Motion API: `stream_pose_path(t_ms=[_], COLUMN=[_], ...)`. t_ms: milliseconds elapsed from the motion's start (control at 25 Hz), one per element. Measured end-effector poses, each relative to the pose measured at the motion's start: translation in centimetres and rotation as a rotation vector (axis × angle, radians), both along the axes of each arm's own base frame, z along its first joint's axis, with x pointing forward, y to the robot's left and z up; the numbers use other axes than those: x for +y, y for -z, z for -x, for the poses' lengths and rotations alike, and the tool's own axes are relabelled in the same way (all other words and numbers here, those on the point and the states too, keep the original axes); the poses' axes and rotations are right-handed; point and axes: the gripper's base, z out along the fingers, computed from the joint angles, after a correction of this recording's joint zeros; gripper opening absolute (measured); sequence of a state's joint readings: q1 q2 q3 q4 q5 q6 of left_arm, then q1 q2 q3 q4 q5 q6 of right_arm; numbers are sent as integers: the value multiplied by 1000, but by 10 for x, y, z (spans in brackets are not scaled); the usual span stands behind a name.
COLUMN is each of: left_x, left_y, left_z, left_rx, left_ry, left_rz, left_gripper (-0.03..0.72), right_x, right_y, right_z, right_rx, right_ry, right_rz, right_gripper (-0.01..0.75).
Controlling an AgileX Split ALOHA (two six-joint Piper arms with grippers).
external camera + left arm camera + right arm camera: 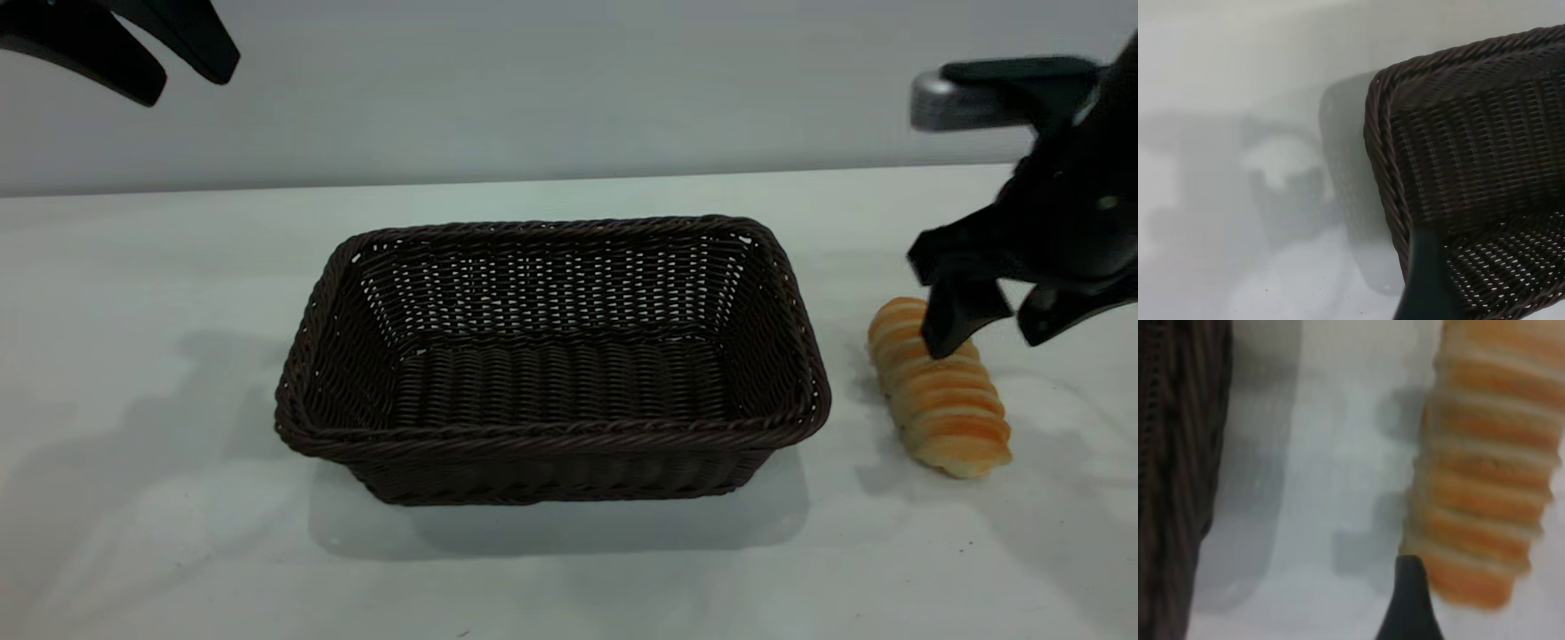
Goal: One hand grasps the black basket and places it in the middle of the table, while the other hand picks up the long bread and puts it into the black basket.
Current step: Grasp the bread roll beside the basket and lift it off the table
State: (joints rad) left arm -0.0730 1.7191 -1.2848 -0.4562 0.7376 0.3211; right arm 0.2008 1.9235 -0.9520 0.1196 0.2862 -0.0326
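You have the table (178,533) spread under both arms, its near and side edges cut off by the exterior view. The black basket (551,356) sits on it at the middle, upright and with nothing inside, well below and off to the inner side of your left gripper (160,67). That gripper hangs high at the corner of the exterior view with its two curved fingers apart, clasping nothing; most of its body is out of frame. In the left wrist view you get only one basket (1471,167) corner, the rest cropped, with a single dark fingertip (1425,280) crossing in front of it.

Your right gripper (987,329) is low, over the near end of the long bread (942,391), which lies on the table just beside the basket's short side, apart from it. The blocky fingers are parted and straddle nothing yet; one fingertip (947,324) overlaps the loaf, and you cannot tell whether it touches. In the right wrist view the bread (1485,473) is blurred and cropped, one fingertip (1408,600) just beside its end, and the basket's wall (1171,480) is a dark strip at the frame edge.
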Motion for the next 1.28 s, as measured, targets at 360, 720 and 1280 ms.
stream_pose_path(t_ms=[360,720,1280], left_x=[-2,-2,-2], left_y=[-1,-1,-1], left_z=[0,0,0], left_rx=[0,1,1], left_ry=[-10,-13,-15], left_rz=[25,34,37], left_gripper=[573,573,573], right_x=[5,0,-6], right_y=[48,66,16], right_z=[-26,-31,-33], right_rx=[41,64,10], right_ry=[-6,-14,-28], right_rz=[16,37,44], right_gripper=[591,440,48])
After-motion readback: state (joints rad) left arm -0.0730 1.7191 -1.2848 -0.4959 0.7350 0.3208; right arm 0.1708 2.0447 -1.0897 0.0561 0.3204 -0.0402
